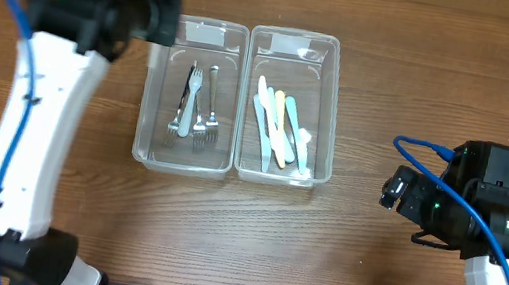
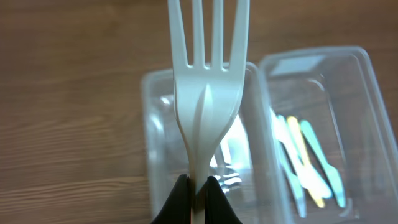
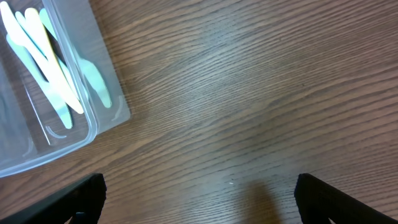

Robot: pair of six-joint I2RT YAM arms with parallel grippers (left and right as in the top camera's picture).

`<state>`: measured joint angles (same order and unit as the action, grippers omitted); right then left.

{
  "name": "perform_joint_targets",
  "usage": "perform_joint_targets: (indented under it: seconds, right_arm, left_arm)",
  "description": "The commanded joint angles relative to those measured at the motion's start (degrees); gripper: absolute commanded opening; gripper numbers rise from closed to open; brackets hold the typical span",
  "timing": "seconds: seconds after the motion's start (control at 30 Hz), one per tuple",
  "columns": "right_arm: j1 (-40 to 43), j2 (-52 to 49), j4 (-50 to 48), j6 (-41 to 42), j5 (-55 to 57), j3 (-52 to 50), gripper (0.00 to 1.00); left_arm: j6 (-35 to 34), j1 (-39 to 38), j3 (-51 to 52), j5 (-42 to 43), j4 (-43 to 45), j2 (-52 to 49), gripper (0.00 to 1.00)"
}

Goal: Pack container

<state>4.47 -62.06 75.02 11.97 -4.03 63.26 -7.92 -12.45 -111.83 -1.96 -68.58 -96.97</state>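
Left gripper (image 2: 197, 186) clamped on handle of white fork (image 2: 208, 93), tines pointing away from fingers. Fork bin (image 2: 148, 118) sits directly below, metal forks (image 1: 194, 108) already inside. Fork's long axis looks roughly in line with bin's long side, so likely a straight lower and release. Right gripper (image 3: 199, 202) wide open, empty, over bare table (image 3: 249, 93) right of pastel-cutlery bin (image 1: 330, 124), well apart.

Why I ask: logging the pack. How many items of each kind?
Clear containers: 2
Metal forks: 3
Pastel plastic utensils: about 5
White plastic fork in left pincer: 1
Total: about 11
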Motion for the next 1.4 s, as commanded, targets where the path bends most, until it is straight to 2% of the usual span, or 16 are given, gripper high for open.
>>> perform_joint_targets:
  seconds: [0.0, 0.13, 0.27, 0.3, 0.33, 0.43, 0.5, 0.63, 0.77, 0.87, 0.97, 1.0, 1.03, 1.17, 1.27, 1.37]
  right_arm:
    - [0.0, 0.2, -0.4, 0.0, 0.5, 0.4, 0.99]
    - [0.0, 0.2, -0.4, 0.0, 0.5, 0.4, 1.0]
    - [0.0, 0.2, -0.1, 0.0, 0.5, 0.4, 1.0]
    - [0.0, 0.2, -0.1, 0.0, 0.5, 0.4, 1.0]
    - [0.0, 0.2, -0.1, 0.0, 0.5, 0.4, 1.0]
    - [0.0, 0.2, -0.4, 0.0, 0.5, 0.4, 1.0]
    - [0.0, 0.2, -1.4, -0.2, 0.5, 0.4, 1.0]
    - [0.0, 0.2, -6.8, -0.8, 0.4, 0.4, 1.0]
    - [0.0, 0.2, -18.9, -4.4, 0.2, 0.4, 1.0]
    - [0.0, -1.0, -30.1, -8.1, -2.0, 0.4, 1.0]
    - [0.0, -4.2, -35.3, -9.0, -3.8, 0.4, 1.0]
    - [0.0, -5.3, -36.4, -9.0, -3.7, 0.4, 1.0]
    - [0.1, -6.4, -38.9, -9.0, -3.2, 0.4, 1.0]
    - [-0.1, -8.0, -46.5, -9.0, -3.6, 0.4, 1.0]
    - [-0.1, -7.1, -44.3, -9.4, -3.6, 0.5, 1.0]
    - [-0.4, -3.7, -39.7, -10.6, -2.7, 0.5, 1.0]
  left_arm:
    - [-6.4, -4.9, 6.5, 0.1, 2.6, -5.8, 0.04]
    - [-7.1, -7.1, 16.1, 3.1, 10.2, -12.2, 0.04]
    - [-6.8, -7.2, 19.6, 3.0, 13.1, -16.3, 0.06]
    - [-6.6, -7.1, 19.8, 3.0, 13.7, -17.2, 0.15]
    - [-5.9, -7.1, 19.8, 3.0, 14.1, -17.5, 0.36]
    - [-4.3, -7.1, 19.6, 3.0, 15.4, -17.3, 0.6]
    - [-2.7, -7.1, 18.2, 3.1, 15.0, -16.6, 0.66]
    - [-2.4, -6.9, 15.0, 2.5, 14.5, -10.5, 0.7]
    - [-2.4, -6.2, 14.5, -4.5, 16.3, 0.8, 0.75]
    - [-2.4, -5.4, 14.5, -9.1, 16.4, 8.3, 0.75]
    - [-1.2, -4.0, 14.5, -13.1, 16.4, 13.8, 0.76]
    - [-1.0, -3.3, 14.5, -15.3, 16.7, 15.0, 0.8]
    - [-1.0, -1.9, 14.5, -17.3, 17.6, 15.9, 1.0]
    - [-0.5, 3.1, 14.5, -21.4, 18.6, 15.7, 1.0]
    - [8.9, 4.0, 14.5, -19.4, 16.3, 16.8, 1.0]
    - [9.9, 2.6, 16.5, -16.2, 14.6, 21.2, 1.0]
